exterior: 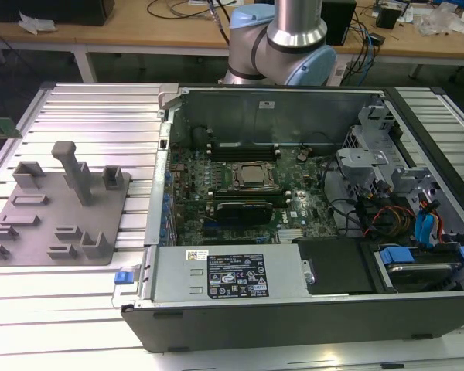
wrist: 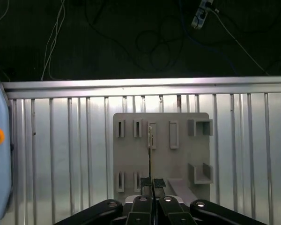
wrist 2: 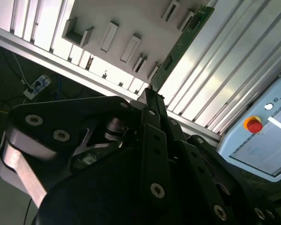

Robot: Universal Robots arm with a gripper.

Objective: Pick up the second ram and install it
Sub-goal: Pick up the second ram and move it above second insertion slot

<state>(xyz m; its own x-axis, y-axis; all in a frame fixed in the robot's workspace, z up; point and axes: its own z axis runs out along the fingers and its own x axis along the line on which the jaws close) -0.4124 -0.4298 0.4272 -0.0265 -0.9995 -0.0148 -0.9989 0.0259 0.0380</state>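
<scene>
My gripper (wrist: pixel 152 182) is shut on the second ram (wrist: pixel 150 150), a thin green board seen edge-on in the first wrist view. In the second wrist view the ram (wrist 2: pixel 185 35) runs out from the black fingertips (wrist 2: pixel 149 96) over the ribbed table. It hangs above the grey holder plate (wrist: pixel 131 159), apart from its slots. The ram's green end (exterior: pixel 1 127) pokes in at the exterior view's left edge, beyond the holder plate (exterior: pixel 100 224). The open computer case (exterior: pixel 216 317) lies to the exterior view's right, its motherboard (exterior: pixel 193 166) exposed around the silver CPU (exterior: pixel 253 175).
The holder plate carries several raised brackets and a tall post (exterior: pixel 76 174). A teach pendant with a red button (wrist 2: pixel 254 125) lies on the ribbed table (exterior: pixel 100 108). The arm's base (exterior: pixel 294 39) stands behind the case. Cables run inside the case at the exterior view's right.
</scene>
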